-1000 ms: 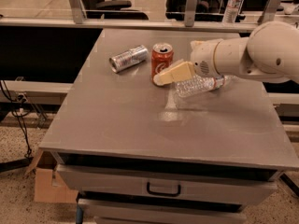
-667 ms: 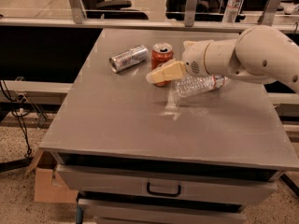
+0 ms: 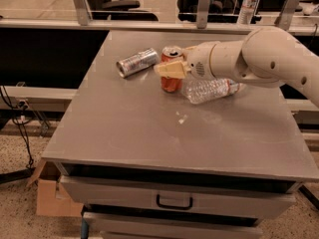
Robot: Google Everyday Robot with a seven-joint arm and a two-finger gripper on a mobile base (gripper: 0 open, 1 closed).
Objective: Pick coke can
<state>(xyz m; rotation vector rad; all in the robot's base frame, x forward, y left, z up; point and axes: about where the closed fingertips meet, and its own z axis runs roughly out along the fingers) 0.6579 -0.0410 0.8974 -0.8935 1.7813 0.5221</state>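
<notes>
Three containers lie on this grey cabinet top [image 3: 124,148], and I want only one of them. Nearest me is the drawer front with its dark handle [image 3: 174,201]. A cardboard box [image 3: 50,198] sits on the floor to the left. Further in, a small pale speck [image 3: 182,117] marks the bare top.

Past that, a clear plastic water bottle [image 3: 209,89] lies on its side, one end just beside the coke can [image 3: 172,83]. The can stands upright toward the far middle of the top. The gripper [image 3: 168,68] reaches in from the right at the can's mid-height, its cream tip crossing the can's front. Whether the claw is wide or clamped on the can I cannot tell. To the left, near the coke can but apart from it, a silver-grey can [image 3: 137,62] lies on its side.

I judge this to be the grasp step, with the gripper at the can and the can not yet lifted off the top. Next I need a firm closure around the can's body and then a straight rise. I must stay off the bottle and the silver-grey can, since either could roll.

I can read no writing. The coke can shows red only, its middle being covered. The silver-grey can's dark markings are illegible. Beyond the table, an upright bottle [image 3: 247,4] carries a label band I cannot make out.
</notes>
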